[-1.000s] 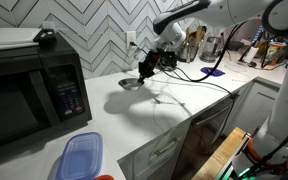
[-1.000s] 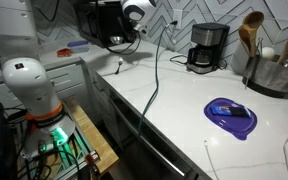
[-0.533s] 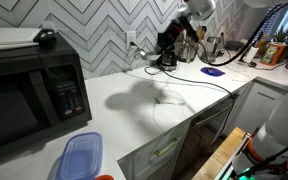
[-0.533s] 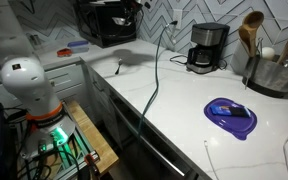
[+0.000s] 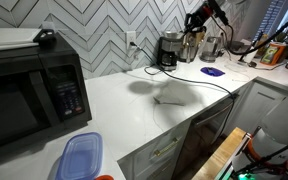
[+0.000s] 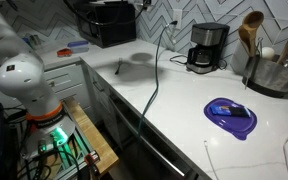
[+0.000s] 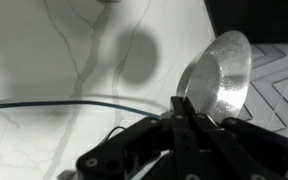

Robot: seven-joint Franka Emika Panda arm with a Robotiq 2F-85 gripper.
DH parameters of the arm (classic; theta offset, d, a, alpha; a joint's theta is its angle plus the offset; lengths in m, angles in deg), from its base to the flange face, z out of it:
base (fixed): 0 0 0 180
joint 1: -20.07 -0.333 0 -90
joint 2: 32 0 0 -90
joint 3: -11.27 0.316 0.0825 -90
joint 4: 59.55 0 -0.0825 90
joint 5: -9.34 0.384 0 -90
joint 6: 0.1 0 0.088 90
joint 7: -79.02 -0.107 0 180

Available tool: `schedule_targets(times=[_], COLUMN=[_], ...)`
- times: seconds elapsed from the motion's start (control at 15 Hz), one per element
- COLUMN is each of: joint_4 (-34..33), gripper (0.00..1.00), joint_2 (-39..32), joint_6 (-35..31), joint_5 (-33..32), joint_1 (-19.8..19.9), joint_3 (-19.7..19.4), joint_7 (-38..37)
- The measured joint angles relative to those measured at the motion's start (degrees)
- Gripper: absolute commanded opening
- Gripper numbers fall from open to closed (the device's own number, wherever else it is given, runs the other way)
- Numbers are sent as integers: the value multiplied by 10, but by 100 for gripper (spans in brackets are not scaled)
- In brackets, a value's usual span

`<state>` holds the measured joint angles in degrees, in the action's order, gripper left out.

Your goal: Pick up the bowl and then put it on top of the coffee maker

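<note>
Hanging by its thin edge, the bowl [image 7: 222, 78] is pinched in the closed claw [image 7: 181, 112], high up. It could slip out. The coffee maker [image 5: 168, 50] sits below the claw, off to one side, so a drop might miss.

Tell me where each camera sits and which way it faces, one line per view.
Exterior view: at the microwave end, looking along the counter toward the coffee maker; the raised arm shows top right.
Exterior view: at the opposite end, looking back past the blue disc to the microwave; the robot's white base shows.
Wrist view: above the counter, looking down; the gripper clamps the bowl by its rim.
Shared: both exterior views show the coffee maker, microwave and blue disc.
</note>
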<state>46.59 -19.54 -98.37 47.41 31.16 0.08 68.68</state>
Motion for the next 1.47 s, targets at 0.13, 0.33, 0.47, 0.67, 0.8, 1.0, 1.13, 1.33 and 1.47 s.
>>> schedule_targets(times=[0.13, 0.33, 0.47, 0.67, 0.8, 1.0, 1.13, 1.33, 1.47], joint_4=[-1, 1, 2, 2, 2, 2, 0, 0, -2], gripper=[2, 2, 2, 0, 0, 0, 0, 0, 0], joint_2=[1, -2, -2, -2, -2, -12, -29, -64, -91], joint_6=[-34, -77, -81, -81, -81, -159, -242, -377, -450], joint_5=[0, 0, 0, 0, 0, 12, 14, 9, -12], joint_1=[17, 30, 31, 31, 31, 28, 23, 13, 8], joint_3=[-17, -29, -28, -26, -27, -17, -3, 20, 29], joint_7=[-15, -28, -31, -33, -33, -69, -113, -179, -235])
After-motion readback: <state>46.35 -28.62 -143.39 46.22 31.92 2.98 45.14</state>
